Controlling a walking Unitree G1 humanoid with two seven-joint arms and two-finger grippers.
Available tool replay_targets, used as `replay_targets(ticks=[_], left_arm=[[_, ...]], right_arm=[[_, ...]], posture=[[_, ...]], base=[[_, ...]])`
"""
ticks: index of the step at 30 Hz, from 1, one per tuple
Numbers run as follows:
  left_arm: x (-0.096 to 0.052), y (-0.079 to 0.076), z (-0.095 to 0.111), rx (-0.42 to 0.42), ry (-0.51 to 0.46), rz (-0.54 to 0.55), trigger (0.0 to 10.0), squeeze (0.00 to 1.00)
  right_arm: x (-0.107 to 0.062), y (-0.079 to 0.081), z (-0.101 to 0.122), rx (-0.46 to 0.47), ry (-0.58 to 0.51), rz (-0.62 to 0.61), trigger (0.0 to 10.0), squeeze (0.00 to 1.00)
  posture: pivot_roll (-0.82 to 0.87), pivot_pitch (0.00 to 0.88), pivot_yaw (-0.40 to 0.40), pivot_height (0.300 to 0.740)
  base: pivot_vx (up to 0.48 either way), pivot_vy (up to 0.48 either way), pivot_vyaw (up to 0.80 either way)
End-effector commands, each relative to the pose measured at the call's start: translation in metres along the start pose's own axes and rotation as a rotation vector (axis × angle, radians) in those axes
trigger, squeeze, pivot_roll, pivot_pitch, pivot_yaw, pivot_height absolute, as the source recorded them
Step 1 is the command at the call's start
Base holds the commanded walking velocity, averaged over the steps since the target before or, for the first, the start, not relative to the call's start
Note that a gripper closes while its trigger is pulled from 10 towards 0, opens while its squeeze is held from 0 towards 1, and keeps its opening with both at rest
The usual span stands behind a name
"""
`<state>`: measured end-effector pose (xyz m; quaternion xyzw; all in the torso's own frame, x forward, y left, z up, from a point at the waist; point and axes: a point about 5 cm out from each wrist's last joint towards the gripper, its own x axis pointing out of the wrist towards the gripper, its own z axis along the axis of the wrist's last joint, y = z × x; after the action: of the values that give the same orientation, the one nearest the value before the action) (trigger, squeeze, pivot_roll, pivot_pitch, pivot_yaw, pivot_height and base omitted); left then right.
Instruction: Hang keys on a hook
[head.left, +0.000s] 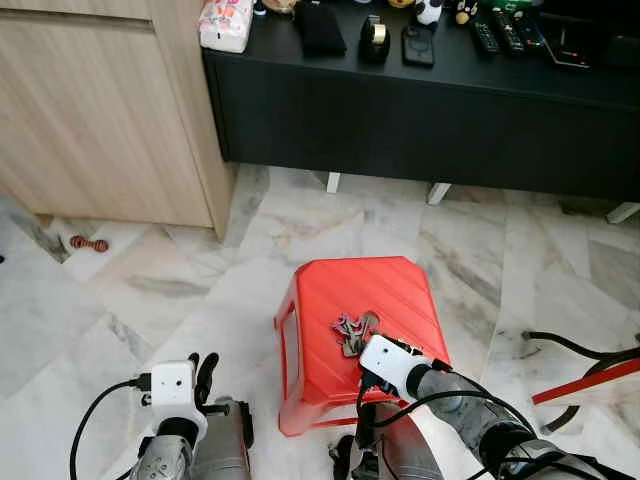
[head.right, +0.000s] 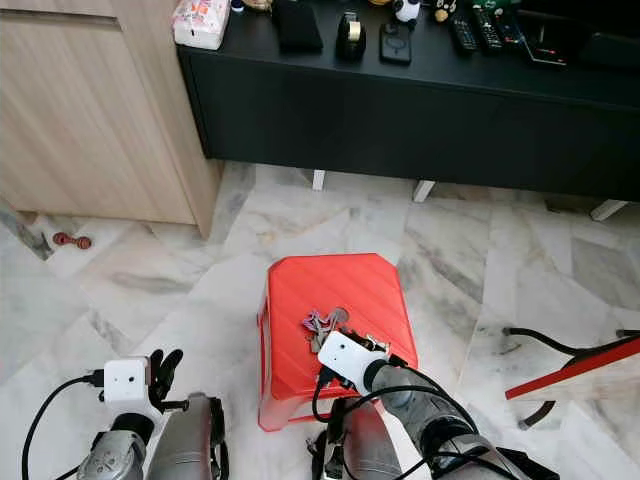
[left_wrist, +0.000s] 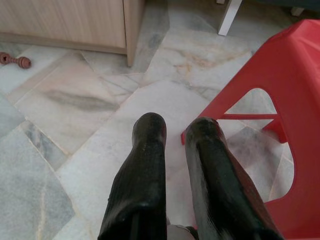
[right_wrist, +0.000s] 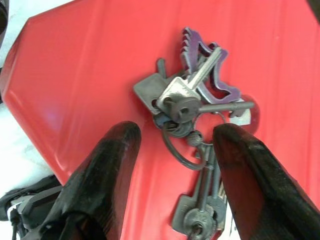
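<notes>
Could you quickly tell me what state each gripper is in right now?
Left gripper: nearly shut, holding nothing, beside the red stool.
Right gripper: open, straddling the keys on the stool.

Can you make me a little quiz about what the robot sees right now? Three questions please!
1. True or false: the bunch of keys lies on top of the red stool.
2. Which gripper is reaching over the keys? A) the left gripper B) the right gripper
3. Fill in the missing word: the right gripper's fingers are ____, one on each side of the key ring.

Key:
1. True. The keys rest on the stool's seat.
2. B. The left gripper hangs low beside the stool, over the marble floor.
3. Open. They have not closed on the keys.
</notes>
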<state>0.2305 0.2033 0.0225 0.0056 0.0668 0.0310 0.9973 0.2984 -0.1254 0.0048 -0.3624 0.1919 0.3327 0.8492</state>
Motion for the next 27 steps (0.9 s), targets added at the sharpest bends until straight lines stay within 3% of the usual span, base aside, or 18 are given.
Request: replay_targets(ticks=[1,9,17,18,19,20,27], left_arm=[[-0.008,-0.002,-0.007,0.018,0.042,-0.006,10.0,0.0],[-0.012,-0.002,0.0,0.022,0.029,-0.005,10.0,0.0],[-0.014,-0.003,0.005,0.027,0.026,-0.008,10.0,0.0],[-0.014,-0.003,0.005,0.027,0.026,-0.008,10.0,0.0],[-0.014,-0.003,0.006,0.029,0.025,-0.008,10.0,0.0],[-0.015,-0.004,0.007,0.03,0.024,-0.01,10.0,0.0],[-0.015,-0.004,0.008,0.035,0.027,-0.013,10.0,0.0]], right_arm=[[-0.002,0.007,-0.01,0.012,0.042,0.015,10.0,0.0],[-0.004,-0.007,-0.014,0.017,0.082,-0.102,10.0,0.0],[-0.003,-0.008,-0.012,0.014,0.082,-0.094,9.7,0.0],[-0.003,-0.007,-0.012,0.014,0.082,-0.093,9.1,0.0],[-0.003,-0.006,-0.012,0.019,0.078,-0.088,4.0,0.0],[-0.002,-0.004,-0.01,0.017,0.069,-0.076,0.0,0.0],[-0.001,0.0,-0.008,0.014,0.055,-0.048,0.0,0.0]], posture=[[0.25,0.341,-0.153,0.639],[0.26,0.357,-0.153,0.639],[0.26,0.364,-0.152,0.639],[0.26,0.366,-0.153,0.639],[0.27,0.367,-0.153,0.639],[0.27,0.368,-0.152,0.639],[0.27,0.371,-0.153,0.639]], base=[[0.0,0.0,0.0],[0.0,0.0,0.0],[0.0,0.0,0.0],[0.0,0.0,0.0],[0.0,0.0,0.0],[0.0,0.0,0.0],[0.0,0.0,0.0]])
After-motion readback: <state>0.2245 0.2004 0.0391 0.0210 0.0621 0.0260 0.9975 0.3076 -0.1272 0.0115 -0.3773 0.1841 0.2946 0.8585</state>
